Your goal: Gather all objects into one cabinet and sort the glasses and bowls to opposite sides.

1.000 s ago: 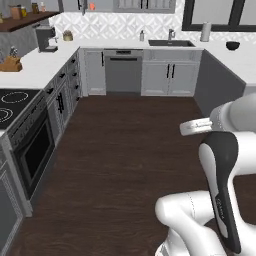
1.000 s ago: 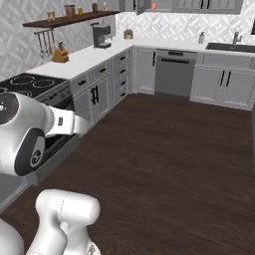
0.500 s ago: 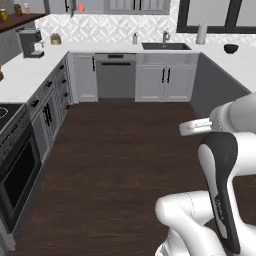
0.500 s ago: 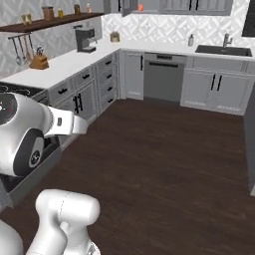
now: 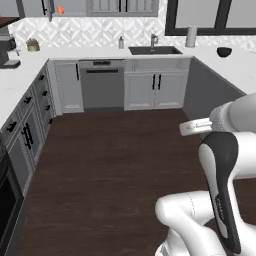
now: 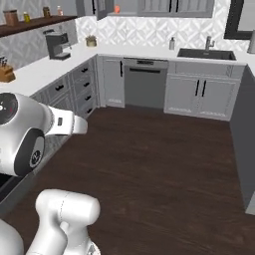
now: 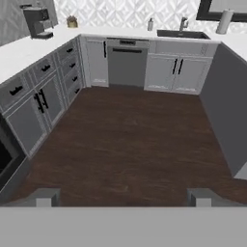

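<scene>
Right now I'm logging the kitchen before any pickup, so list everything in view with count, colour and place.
bowl: one, black, right counter.
mug: one, orange, up by the wall cabinets.
shelf: one, dark brown, left wall, jars on it.
coffee machine: one, black, left counter.
sink: one, dark, back counter.
dishwasher: one, grey, under back counter.
paper roll: one, white, by window.
knife block: one, wooden, left counter.
claw: one, dark tips, open, empty.

Kitchen, sink (image 5: 154, 50), dishwasher (image 6: 144, 82), grey cabinets (image 7: 174, 72) (white counters)
</scene>
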